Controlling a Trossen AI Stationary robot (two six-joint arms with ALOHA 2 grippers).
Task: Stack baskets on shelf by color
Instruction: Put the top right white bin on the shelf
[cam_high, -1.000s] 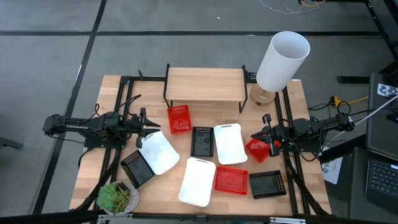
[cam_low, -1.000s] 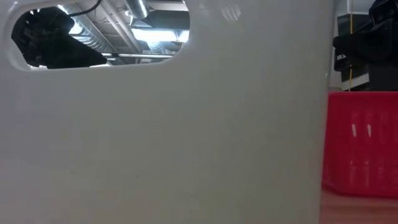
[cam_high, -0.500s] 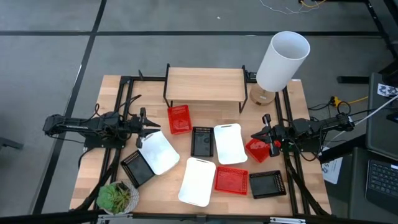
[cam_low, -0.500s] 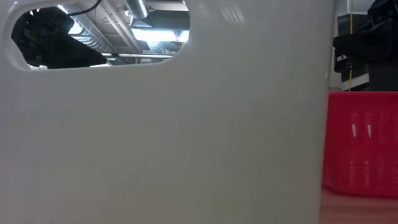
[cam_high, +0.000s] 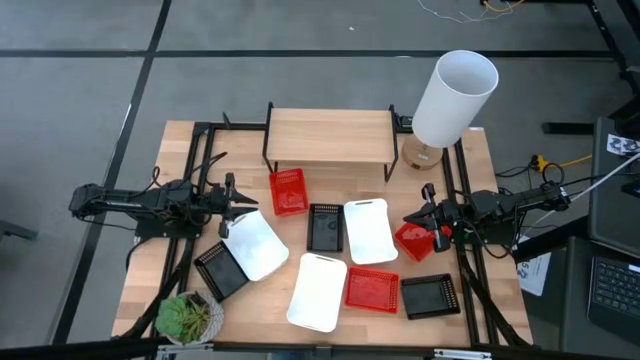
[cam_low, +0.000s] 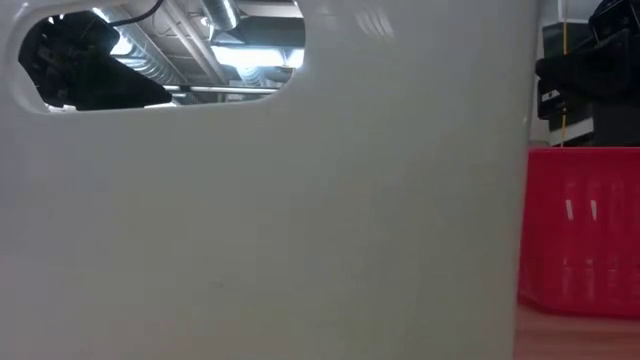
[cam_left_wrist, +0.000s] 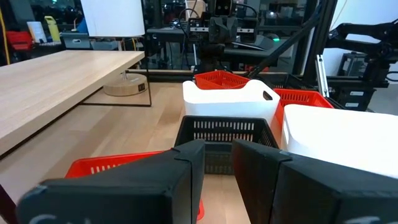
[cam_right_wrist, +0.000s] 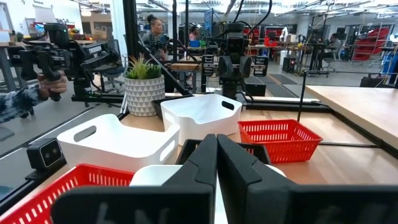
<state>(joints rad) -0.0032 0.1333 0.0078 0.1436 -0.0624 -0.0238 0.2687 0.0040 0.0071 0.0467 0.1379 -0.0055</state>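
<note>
In the high view, red, black and white baskets lie scattered on the table in front of the shelf (cam_high: 330, 137): red (cam_high: 288, 192), black (cam_high: 325, 227), white (cam_high: 369, 230), red (cam_high: 413, 240), white (cam_high: 255, 243), black (cam_high: 220, 268), white (cam_high: 318, 290), red (cam_high: 372, 289), black (cam_high: 430, 295). The shelf top is bare. My left gripper (cam_high: 243, 206) hovers at the left, beside the far edge of a white basket, its fingers (cam_left_wrist: 186, 171) a narrow gap apart. My right gripper (cam_high: 411, 217) is shut (cam_right_wrist: 216, 162) at the right, beside a red basket.
A tall white cylinder (cam_high: 455, 98) on a round wooden base stands by the shelf's right end. A potted plant (cam_high: 188, 318) sits at the near left corner. In the low view a white basket wall (cam_low: 260, 220) fills the picture. A person (cam_right_wrist: 25, 93) stands beyond the table.
</note>
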